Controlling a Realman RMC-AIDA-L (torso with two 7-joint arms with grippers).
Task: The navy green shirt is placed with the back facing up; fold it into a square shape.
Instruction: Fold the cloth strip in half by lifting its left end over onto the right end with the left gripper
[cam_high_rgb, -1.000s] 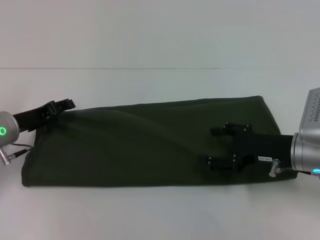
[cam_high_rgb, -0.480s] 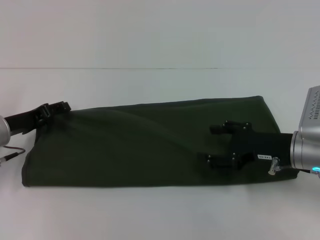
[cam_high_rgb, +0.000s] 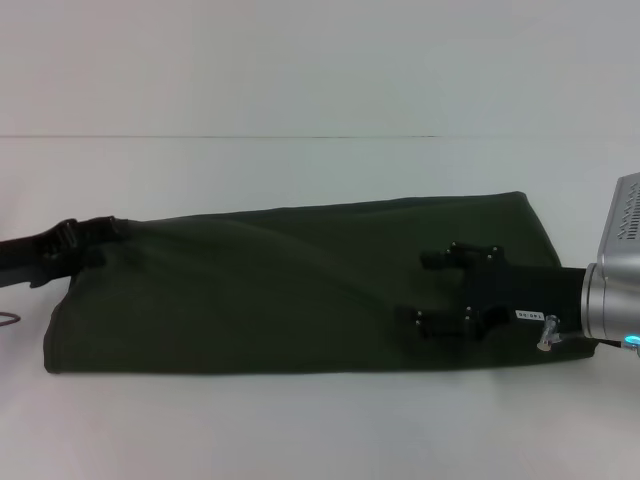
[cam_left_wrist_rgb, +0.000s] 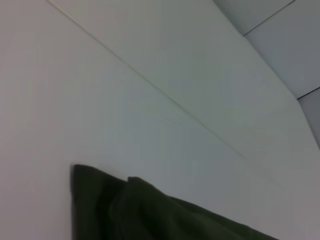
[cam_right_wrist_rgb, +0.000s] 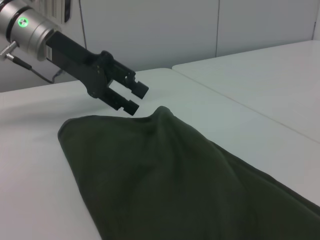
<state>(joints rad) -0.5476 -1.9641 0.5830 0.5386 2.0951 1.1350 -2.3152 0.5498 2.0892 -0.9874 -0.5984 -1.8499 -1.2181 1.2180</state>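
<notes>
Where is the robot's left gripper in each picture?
Head view: left gripper at the far left edge, by the navy green shirt's back corner.
Left wrist view: not shown; only that shirt corner.
Right wrist view: far off, fingers apart, above the corner.
Shared landmark: that shirt corner.

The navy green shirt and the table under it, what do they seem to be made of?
The navy green shirt looks like soft matte woven or knit fabric, probably cotton: it shows no shine and lies in gentle folds and a raised peak near the left gripper. The table looks like a smooth, hard white surface, perhaps laminate; its exact material is unclear.
</notes>
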